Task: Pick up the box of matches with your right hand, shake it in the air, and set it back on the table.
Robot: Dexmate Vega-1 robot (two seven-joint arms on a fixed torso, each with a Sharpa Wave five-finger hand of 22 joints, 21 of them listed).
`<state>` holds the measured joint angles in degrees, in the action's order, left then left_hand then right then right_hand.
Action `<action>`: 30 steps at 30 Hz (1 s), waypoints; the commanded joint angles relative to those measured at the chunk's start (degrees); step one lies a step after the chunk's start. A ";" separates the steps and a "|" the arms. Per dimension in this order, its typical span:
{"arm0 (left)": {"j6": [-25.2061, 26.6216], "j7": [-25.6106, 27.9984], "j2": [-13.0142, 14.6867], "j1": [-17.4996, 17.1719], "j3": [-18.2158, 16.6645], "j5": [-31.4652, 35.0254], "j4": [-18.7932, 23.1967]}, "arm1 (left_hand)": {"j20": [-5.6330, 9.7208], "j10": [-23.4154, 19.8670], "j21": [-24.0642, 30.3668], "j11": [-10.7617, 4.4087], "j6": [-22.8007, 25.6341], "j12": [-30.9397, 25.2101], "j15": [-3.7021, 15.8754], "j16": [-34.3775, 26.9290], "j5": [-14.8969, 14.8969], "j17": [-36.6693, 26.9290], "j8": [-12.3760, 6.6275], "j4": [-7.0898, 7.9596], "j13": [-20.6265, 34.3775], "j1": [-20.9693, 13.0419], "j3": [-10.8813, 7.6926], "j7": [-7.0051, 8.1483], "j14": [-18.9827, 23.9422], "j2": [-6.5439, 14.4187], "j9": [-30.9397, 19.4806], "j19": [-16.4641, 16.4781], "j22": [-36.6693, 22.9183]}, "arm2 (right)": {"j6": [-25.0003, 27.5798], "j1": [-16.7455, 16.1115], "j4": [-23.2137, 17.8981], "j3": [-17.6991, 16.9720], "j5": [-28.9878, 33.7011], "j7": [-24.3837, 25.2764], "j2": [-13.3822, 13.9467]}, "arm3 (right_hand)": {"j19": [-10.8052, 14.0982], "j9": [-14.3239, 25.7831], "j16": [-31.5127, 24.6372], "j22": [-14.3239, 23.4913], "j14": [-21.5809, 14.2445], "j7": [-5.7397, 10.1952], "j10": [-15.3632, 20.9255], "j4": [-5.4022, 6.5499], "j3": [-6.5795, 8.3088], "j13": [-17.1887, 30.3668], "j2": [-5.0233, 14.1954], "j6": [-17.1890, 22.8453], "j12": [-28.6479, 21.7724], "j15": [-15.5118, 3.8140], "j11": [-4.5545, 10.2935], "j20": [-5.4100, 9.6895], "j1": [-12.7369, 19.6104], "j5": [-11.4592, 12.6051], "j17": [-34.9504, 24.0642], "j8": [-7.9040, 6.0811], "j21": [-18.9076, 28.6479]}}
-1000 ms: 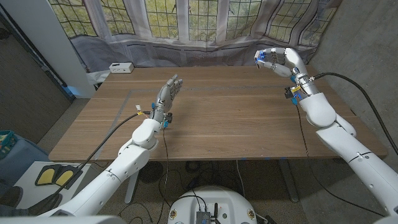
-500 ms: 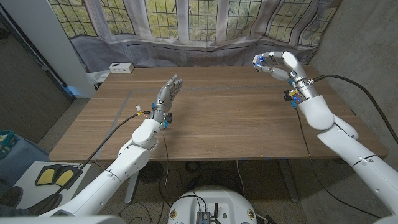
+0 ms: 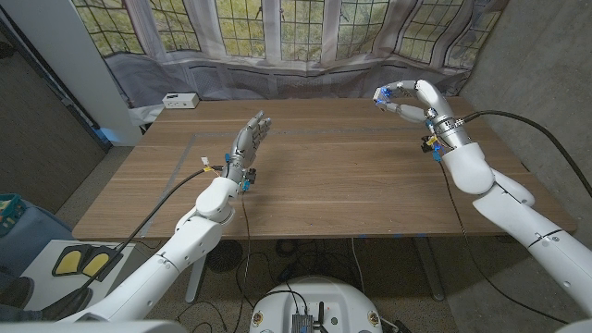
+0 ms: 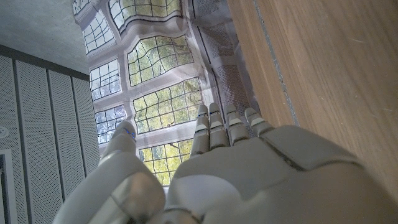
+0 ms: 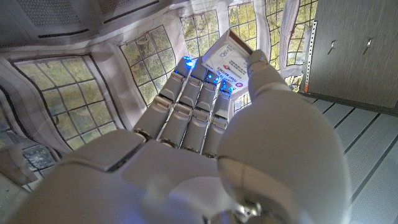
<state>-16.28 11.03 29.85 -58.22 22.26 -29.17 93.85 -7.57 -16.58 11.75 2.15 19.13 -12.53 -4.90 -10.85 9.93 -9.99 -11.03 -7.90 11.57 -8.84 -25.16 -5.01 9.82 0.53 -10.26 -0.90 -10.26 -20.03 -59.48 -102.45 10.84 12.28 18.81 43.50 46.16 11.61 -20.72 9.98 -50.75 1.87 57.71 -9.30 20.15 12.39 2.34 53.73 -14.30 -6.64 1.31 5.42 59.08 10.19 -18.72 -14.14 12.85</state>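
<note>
- Where the table's (image 3: 305,185) near edge runs across the head view, both white arms come in from the bottom corners, a black cable trailing along each.
- Left hand (image 3: 250,139) stands over the table's left-middle part, fingers (image 3: 260,125) straight and slightly apart, holding nothing; its edge is clear of the wood.
- From the left wrist view the same hand (image 4: 236,168) shows its palm, fingers (image 4: 214,127) reaching toward the window, wood grain running beside it.
- Faint pale line on the wood runs just beside the left hand and on along the far edge.
- Right hand (image 3: 407,98) is raised above the table's far right part, fingers curled round the matchbox (image 3: 386,95).
- In the right wrist view the matchbox (image 5: 229,57) sits pinched between the thumb and the fingertips (image 5: 211,78), clear of the table, one corner tilted up.
- Its white face carries small dark print with a red mark and a purple one; the words are too small to read.
- Blue lights glow at the fingertips against the box.
- Small white box (image 3: 179,100) lies at the table's far left corner; no writing on it can be made out.
- Behind the table hangs a printed backdrop (image 3: 305,37) of leaded window panes with greenery.
</note>
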 commanded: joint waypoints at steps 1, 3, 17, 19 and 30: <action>0.25 -0.26 0.45 -0.12 -0.13 0.15 0.50 | -0.26 0.05 -0.13 -0.20 0.42 0.10 -0.17 -0.01 -0.04 -0.34 0.02 -0.04 0.19 -0.35 -0.51 0.14 0.32 0.46 -0.27 -0.10 -0.29 | 6.53 1.16 -1.44 2.23 4.67 1.16 1.72 | 0.01 0.18 0.10 0.22 -0.09 1.48 -0.08 0.23 -0.01 0.17 5.54 1.83 0.30 -2.72 0.15 -0.54 5.31 0.34 -0.21 -0.01 -0.08; 0.34 -0.32 0.45 -0.06 -0.15 0.04 0.49 | -0.27 0.01 -0.13 -0.04 0.41 0.08 -0.15 -0.01 -0.04 -0.34 0.02 -0.04 0.19 -0.35 -0.52 0.17 0.31 0.46 -0.27 -0.10 -0.29 | 8.36 1.43 -1.99 2.77 5.77 1.30 1.98 | -0.02 0.18 0.09 0.22 -0.09 1.51 -0.12 0.28 -0.07 0.17 5.52 1.84 0.32 -2.71 0.17 -0.55 5.23 0.31 -0.25 0.00 -0.09; 0.44 -0.80 0.53 0.75 -0.10 0.13 0.08 | -0.45 -0.02 -0.18 -0.19 0.40 0.07 -0.13 -0.01 -0.03 -0.34 0.03 -0.04 0.20 -0.35 -0.53 0.19 0.32 0.48 -0.27 -0.23 -0.29 | 16.57 4.30 -3.52 7.39 11.98 1.92 3.68 | -0.38 0.18 0.31 0.21 0.18 1.66 -0.38 0.55 -0.33 0.19 5.52 1.59 0.46 -2.73 0.25 -0.62 4.84 0.24 -0.34 0.21 -0.26; 0.40 -0.90 0.57 0.71 -0.15 0.02 0.03 | -0.49 -0.01 -0.18 -0.17 0.42 0.07 -0.14 0.01 -0.03 -0.34 0.02 -0.04 0.20 -0.36 -0.53 0.16 0.28 0.48 -0.27 -0.25 -0.29 | 17.53 4.85 -3.59 8.16 12.92 1.83 3.95 | -0.39 0.18 0.32 0.21 0.24 1.65 -0.40 0.49 -0.33 0.19 5.51 1.59 0.47 -2.79 0.27 -0.63 4.92 0.25 -0.38 0.22 -0.26; 0.07 -0.98 0.80 0.33 -0.59 -0.35 0.00 | -0.55 0.01 -0.19 -0.19 0.41 0.08 -0.17 0.00 -0.03 -0.34 0.03 -0.05 0.20 -0.37 -0.55 0.19 0.28 0.50 -0.27 -0.28 -0.30 | 21.02 9.41 -2.38 12.93 16.24 -1.97 5.40 | -0.54 0.18 0.41 0.21 0.18 1.74 -0.51 0.47 -0.38 0.22 5.57 1.53 0.52 -2.84 0.60 -0.56 4.96 0.26 -0.44 0.34 -0.33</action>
<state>-15.98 10.26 30.48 -57.67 21.99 -29.11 93.98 -7.77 -16.58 11.75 2.15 19.13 -12.53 -4.90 -10.85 9.93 -9.99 -11.03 -7.91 11.57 -8.84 -25.16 -5.01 9.82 0.53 -10.26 -1.11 -10.26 -2.89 -53.99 -105.59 19.42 25.01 19.66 47.51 45.84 11.57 -20.28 9.98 -50.75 1.88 57.34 -9.11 19.88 12.37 2.46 53.72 -14.12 -6.64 1.68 5.10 58.97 9.98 -19.04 -13.40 12.85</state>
